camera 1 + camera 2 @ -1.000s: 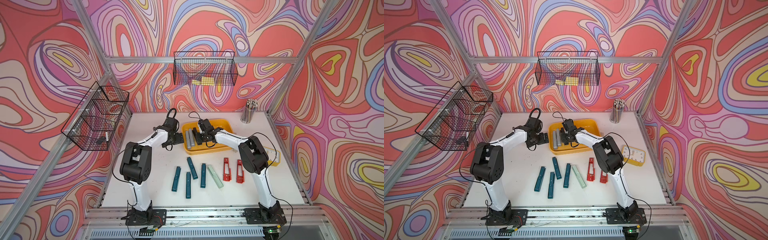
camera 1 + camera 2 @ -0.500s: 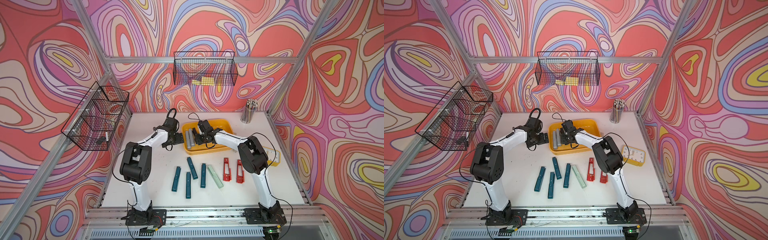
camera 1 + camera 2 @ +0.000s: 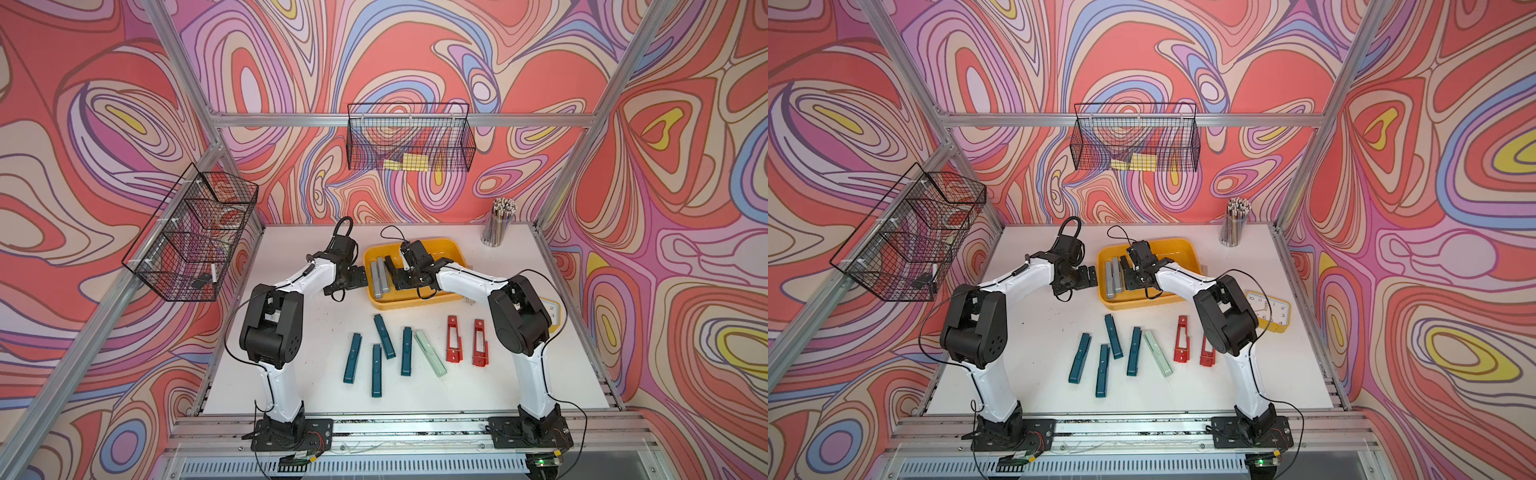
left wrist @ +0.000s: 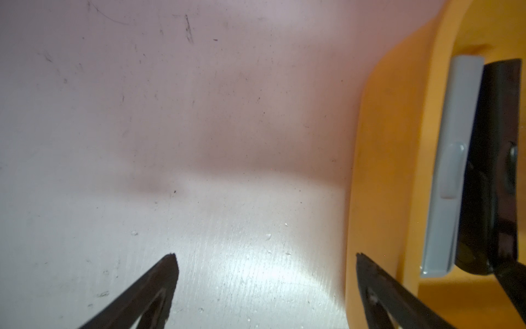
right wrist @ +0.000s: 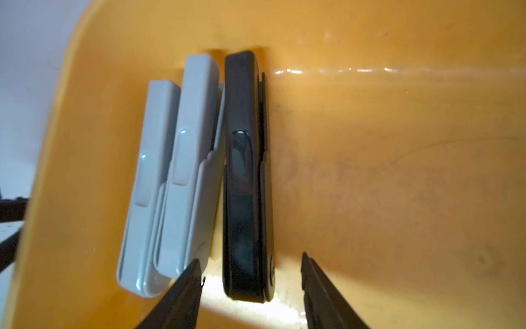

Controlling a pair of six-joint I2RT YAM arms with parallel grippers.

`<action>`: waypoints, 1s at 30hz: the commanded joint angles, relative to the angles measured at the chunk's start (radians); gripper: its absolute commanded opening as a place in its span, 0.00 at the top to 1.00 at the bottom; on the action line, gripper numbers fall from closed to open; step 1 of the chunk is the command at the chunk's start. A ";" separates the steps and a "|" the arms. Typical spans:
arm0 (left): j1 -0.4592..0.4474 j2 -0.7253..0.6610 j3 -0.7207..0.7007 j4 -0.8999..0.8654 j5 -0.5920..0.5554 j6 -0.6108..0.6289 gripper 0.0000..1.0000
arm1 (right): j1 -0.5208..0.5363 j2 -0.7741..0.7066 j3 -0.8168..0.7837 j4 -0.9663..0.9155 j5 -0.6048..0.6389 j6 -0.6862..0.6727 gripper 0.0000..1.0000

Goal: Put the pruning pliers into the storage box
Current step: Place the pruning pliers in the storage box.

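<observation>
Three pruning pliers (image 5: 193,142) lie inside the storage box (image 3: 399,302); the right tool (image 5: 251,265), released, straddles the black one (image 5: 242,176) and could snag it lifting out; the left tool (image 4: 264,255) gapes empty beside the box

Two eyes sit side by side, high above my front, and look down at the whole worktop (image 3: 324,324). My left wrist camera looks from very close at the worktop and the box (image 4: 378,171) edge. My right wrist camera looks from very close into the box. Both wrist views share the box.
</observation>
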 commanded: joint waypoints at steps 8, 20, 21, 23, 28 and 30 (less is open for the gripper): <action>0.006 -0.010 0.011 -0.027 -0.025 0.006 0.01 | 0.003 -0.131 -0.035 0.003 -0.001 -0.028 0.38; 0.006 -0.013 0.017 -0.039 -0.034 0.011 0.01 | -0.040 -0.111 0.027 -0.040 0.052 -0.066 0.39; 0.006 -0.014 0.017 -0.039 -0.035 0.011 0.01 | -0.048 -0.105 0.028 -0.041 0.052 -0.069 0.39; 0.007 -0.016 0.017 -0.040 -0.035 0.013 0.01 | -0.066 -0.090 0.030 -0.035 0.049 -0.073 0.42; 0.008 -0.013 0.020 -0.043 -0.035 0.016 0.01 | -0.101 -0.047 0.033 -0.009 0.048 -0.084 0.51; 0.008 -0.009 0.023 -0.044 -0.035 0.014 0.01 | -0.108 -0.025 0.042 0.004 0.046 -0.086 0.54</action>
